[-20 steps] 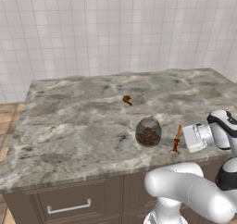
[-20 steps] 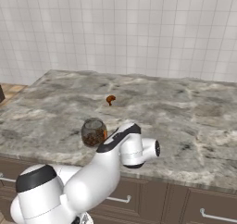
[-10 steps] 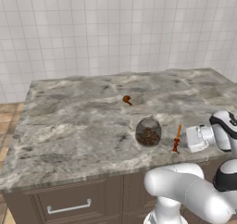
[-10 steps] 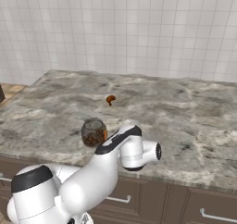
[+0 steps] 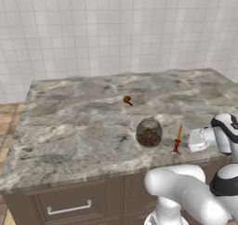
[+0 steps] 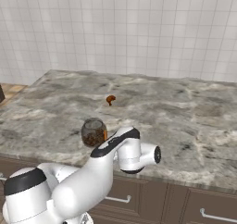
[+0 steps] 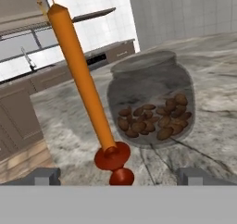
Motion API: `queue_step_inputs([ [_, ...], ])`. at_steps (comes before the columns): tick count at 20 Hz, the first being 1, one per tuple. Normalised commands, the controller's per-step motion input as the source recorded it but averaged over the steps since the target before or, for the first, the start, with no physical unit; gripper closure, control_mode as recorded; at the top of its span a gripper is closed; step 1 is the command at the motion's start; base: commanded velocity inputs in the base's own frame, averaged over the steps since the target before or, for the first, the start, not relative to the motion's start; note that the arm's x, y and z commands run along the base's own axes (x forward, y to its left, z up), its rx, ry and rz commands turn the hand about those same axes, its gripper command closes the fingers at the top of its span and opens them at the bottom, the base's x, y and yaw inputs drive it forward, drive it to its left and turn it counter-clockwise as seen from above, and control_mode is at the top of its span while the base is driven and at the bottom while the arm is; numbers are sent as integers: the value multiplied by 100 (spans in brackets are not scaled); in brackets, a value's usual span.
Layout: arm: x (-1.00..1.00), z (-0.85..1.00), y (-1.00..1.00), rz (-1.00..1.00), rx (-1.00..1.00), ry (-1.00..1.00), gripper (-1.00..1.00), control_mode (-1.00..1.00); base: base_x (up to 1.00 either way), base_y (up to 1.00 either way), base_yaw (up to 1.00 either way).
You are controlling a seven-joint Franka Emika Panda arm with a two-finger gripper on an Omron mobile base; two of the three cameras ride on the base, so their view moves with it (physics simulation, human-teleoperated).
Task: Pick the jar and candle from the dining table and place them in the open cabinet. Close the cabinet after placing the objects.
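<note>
Nearest us in the hand view, the gripper (image 7: 118,176) stands wide open and holds nothing, its two fingertips (image 7: 42,176) parted to either side of the candle's base. The candle (image 7: 83,89) rises between them, leaning in this tilted view. Just behind it we see the jar (image 7: 152,102), holding brown lumps, resting on the dining table (image 7: 210,121). From the left base view, the candle (image 5: 177,138) stands near the table's front edge, just beside the jar (image 5: 148,132) (apart, not touching), with the gripper's white hand (image 5: 199,139) level beside it. Farther back lies a small orange-brown lump (image 5: 127,100).
</note>
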Motion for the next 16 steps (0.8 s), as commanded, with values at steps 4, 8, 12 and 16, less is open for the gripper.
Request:
queue_step_inputs([
  [4, 8, 0, 0, 0, 3, 6, -100, -100, 0, 0, 0],
  [8, 7, 0, 0, 0, 1, 4, -100, -100, 0, 0, 0],
  [12, 5, 0, -2, 0, 1, 4, -100, -100, 0, 0, 0],
  [16, 6, -2, 0, 0, 0, 3, -100, -100, 0, 0, 0],
])
